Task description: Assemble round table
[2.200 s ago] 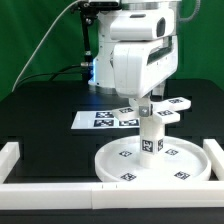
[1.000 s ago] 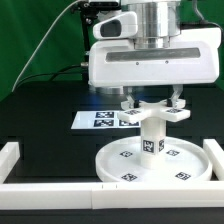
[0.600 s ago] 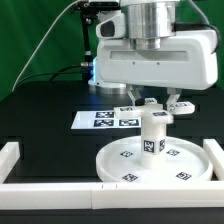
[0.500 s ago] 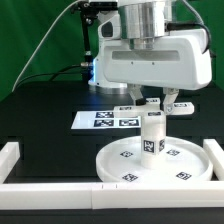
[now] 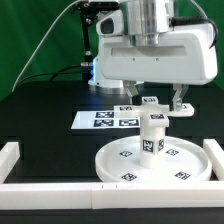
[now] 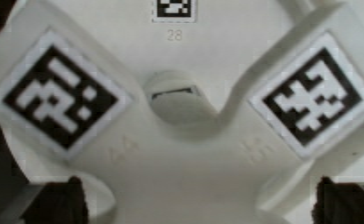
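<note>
The round disc [image 5: 105,165] lies flat at the front centre, with tags on its top. The short tagged leg [image 5: 152,135] stands upright on its hub. A white cross-shaped tagged piece [image 5: 160,115] sits on top of the leg. My gripper [image 5: 157,107] hangs directly over it, one finger on each side of the piece, jaws wide apart. The wrist view shows this piece [image 6: 179,150] from above, with two diamond tags and the round leg below showing between its arms. The gripper [image 6: 200,205] shows only as dark fingertips [image 6: 54,200] at the frame's edges, and contact is not visible.
The marker board [image 5: 100,118] lies on the black table behind the disc. White border rails run along the exterior view's left [image 5: 10,160], front [image 5: 60,192] and right [image 5: 216,150]. A green backdrop and the arm's base stand behind.
Since 2.2 s ago my hand has turned about a quarter turn, now broadside to the camera. In the last second it shifted slightly right, and the cross-shaped piece looks slightly turned.
</note>
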`<state>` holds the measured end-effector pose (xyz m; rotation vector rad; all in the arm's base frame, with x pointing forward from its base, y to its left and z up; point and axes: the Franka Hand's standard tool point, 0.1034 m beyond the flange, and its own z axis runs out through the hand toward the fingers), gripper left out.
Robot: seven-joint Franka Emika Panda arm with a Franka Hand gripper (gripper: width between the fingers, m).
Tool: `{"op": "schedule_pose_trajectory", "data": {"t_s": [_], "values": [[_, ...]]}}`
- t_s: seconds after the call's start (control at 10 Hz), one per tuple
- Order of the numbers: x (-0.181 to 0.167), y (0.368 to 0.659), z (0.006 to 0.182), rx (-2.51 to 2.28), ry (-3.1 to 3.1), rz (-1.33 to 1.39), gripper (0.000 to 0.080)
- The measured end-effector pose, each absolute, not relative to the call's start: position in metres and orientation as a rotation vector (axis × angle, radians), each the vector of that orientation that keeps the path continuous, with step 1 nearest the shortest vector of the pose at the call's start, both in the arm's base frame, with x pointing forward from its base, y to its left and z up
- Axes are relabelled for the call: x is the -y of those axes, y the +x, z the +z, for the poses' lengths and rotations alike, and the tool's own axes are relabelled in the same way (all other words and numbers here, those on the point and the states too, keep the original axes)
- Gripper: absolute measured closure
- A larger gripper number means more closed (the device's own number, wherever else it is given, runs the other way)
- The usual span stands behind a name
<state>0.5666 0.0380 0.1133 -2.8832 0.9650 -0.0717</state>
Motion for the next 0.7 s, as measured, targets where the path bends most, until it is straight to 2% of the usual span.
{"op": "schedule_pose_trajectory", "data": {"t_s": [0.3, 0.5, 0.7], "values": [[-0.036, 0.572, 0.125, -0.415, -3.015, -0.079, 0.0151], [-0.049, 0.570, 0.122, 0.002, -3.092, -0.105, 0.0151], [-0.046, 0.570, 0.122, 0.162, -3.093, -0.109, 0.0151]]}}
